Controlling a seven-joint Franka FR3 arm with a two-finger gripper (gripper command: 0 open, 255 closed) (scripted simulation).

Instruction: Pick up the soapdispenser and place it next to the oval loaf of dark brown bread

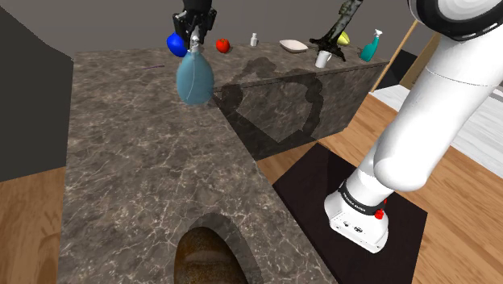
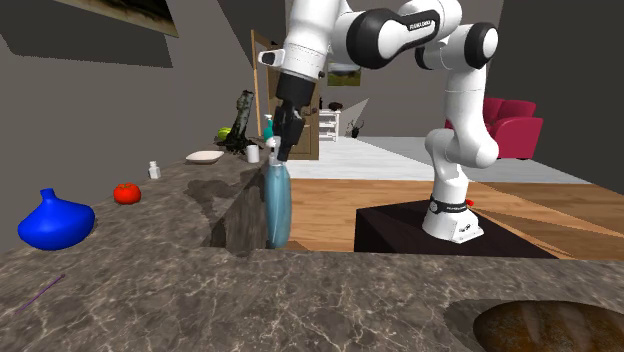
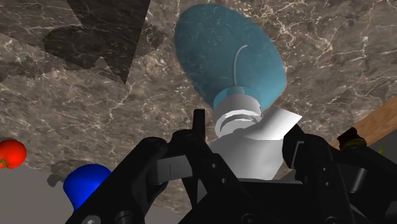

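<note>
The soap dispenser (image 1: pixel 195 77) is a translucent blue bottle with a white pump head (image 3: pixel 245 121). It hangs upright from my gripper (image 1: pixel 193 44), which is shut on the pump head. In the second exterior view the bottle (image 2: pixel 277 205) sits below the gripper (image 2: pixel 283 150), and its base looks slightly above the dark marble counter (image 1: pixel 137 161). In the wrist view the black fingers (image 3: pixel 299 149) clasp the white head, and the bottle body (image 3: pixel 229 57) points away over the stone. The oval dark brown loaf (image 1: pixel 208 258) lies at the counter's near end, far from the bottle, and it also appears in the second exterior view (image 2: pixel 550 325).
Behind the gripper sit a blue vase (image 1: pixel 176 44) and a red tomato (image 1: pixel 223 45). Further along the counter's far arm are a small white shaker (image 1: pixel 253 39), a white bowl (image 1: pixel 293 46), a white cup (image 1: pixel 323 58) and a teal spray bottle (image 1: pixel 371 47). The counter forms an L.
</note>
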